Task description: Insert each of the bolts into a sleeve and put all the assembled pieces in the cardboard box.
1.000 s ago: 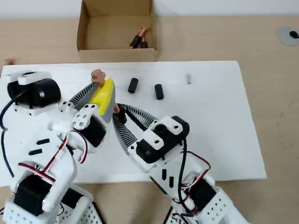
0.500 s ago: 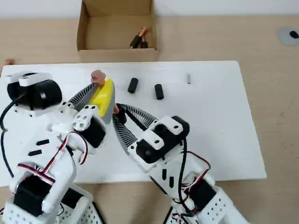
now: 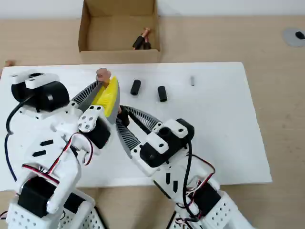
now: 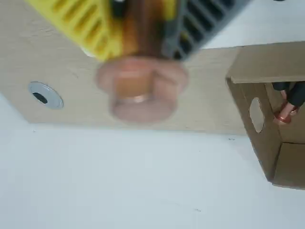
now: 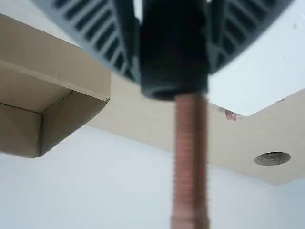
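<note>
My left gripper, with one yellow and one grey finger, is shut on a copper bolt whose hex head points toward the cardboard box. The left wrist view has that bolt head close up between the fingers. My right gripper is shut on a black sleeve, and the bolt's threaded shaft sticks out of the sleeve's end. Two loose black sleeves lie on the white board. Assembled pieces lie inside the box.
The white board covers most of the wooden table. A small grey pin lies on it to the right of the sleeves. The box stands at the board's far edge. A round metal grommet sits at the far right.
The left arm has shifted slightly up and to the right, carrying the bolt head a little toward the box. The right arm has barely moved.
</note>
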Motion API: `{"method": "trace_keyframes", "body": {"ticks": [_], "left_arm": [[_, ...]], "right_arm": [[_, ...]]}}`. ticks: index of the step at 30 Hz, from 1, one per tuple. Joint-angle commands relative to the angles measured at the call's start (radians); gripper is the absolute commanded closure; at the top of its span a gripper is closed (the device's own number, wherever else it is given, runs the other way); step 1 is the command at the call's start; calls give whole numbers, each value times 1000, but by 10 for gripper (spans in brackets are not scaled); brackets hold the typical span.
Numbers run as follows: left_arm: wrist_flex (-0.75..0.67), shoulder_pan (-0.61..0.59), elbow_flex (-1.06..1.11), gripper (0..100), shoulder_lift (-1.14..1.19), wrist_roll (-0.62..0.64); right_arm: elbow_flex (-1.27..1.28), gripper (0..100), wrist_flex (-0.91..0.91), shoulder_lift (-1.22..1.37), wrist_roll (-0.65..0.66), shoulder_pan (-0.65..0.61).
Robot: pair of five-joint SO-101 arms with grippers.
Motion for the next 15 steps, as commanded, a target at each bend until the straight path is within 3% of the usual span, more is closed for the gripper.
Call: {"method": "trace_keyframes", "body": {"ticks": [1,15], "left_arm": [[-43,11,-3,994,-10,-6],[-98,3,87,994,-12,-8]], "right_arm": [[-62,989,-21,-12,-8,-12],[-61,989,-21,-12,-9,-12]]}}
